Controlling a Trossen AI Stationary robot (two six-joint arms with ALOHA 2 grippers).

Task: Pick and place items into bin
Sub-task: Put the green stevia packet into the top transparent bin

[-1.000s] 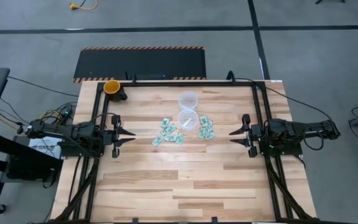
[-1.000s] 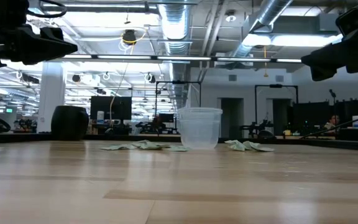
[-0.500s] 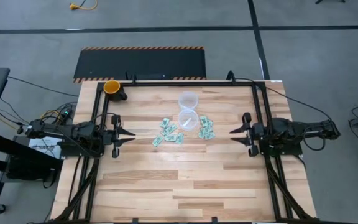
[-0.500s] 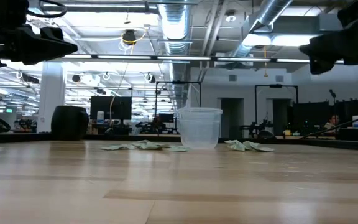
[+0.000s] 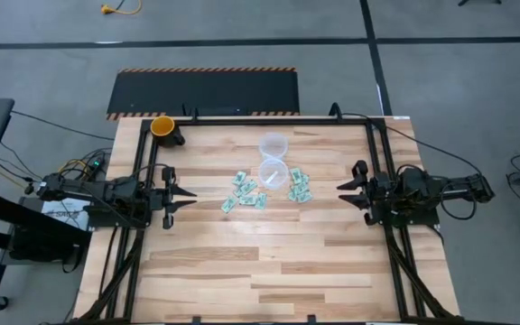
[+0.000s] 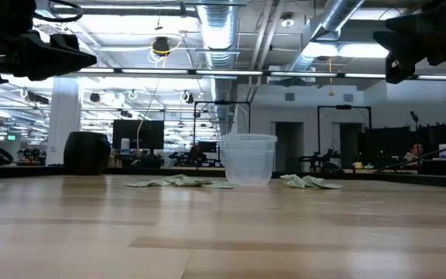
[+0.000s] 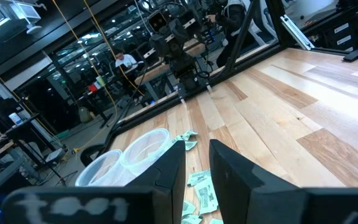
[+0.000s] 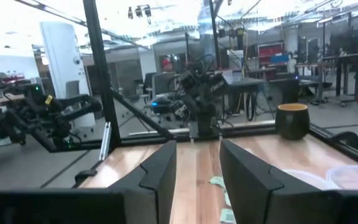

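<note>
High view: green-and-white packets (image 5: 264, 191) lie mid-table around a clear cup (image 5: 273, 171), well apart from left gripper (image 5: 190, 195) and right gripper (image 5: 341, 190), both parted, empty.

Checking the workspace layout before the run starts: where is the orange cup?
In the high view the orange cup stands at the table's far left corner, beside the black frame rail, well apart from the green-and-white packets mid-table.
</note>
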